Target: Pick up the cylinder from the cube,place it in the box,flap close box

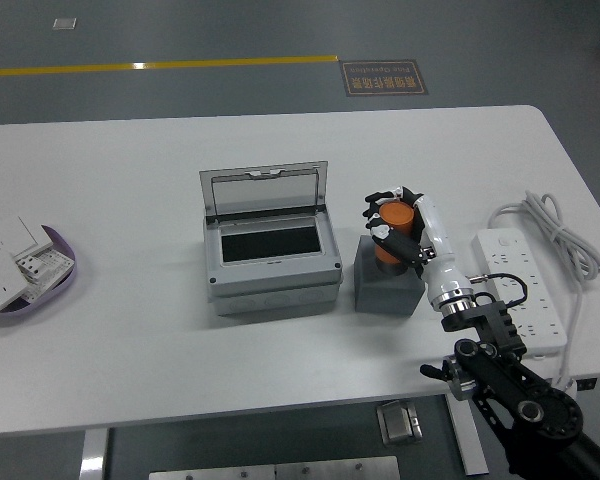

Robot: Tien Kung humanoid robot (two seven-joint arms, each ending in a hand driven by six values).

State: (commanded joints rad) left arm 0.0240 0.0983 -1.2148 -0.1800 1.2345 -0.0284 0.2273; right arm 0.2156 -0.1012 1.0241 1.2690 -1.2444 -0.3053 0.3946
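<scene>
An orange cylinder (393, 230) stands upright on a dark grey cube (386, 282) right of centre. My right hand (400, 225) comes in from the lower right, and its fingers (378, 205) are curled around the cylinder, which still rests on the cube. A grey box (272, 272) sits left of the cube with its clear flap lid (264, 190) standing open at the back; its inside looks dark and empty. My left arm is out of view.
A white power strip (525, 282) with a coiled cable (560, 235) lies right of my arm. A purple dish (50, 285) with white switch parts sits at the table's left edge. The white table (130, 200) ends just below.
</scene>
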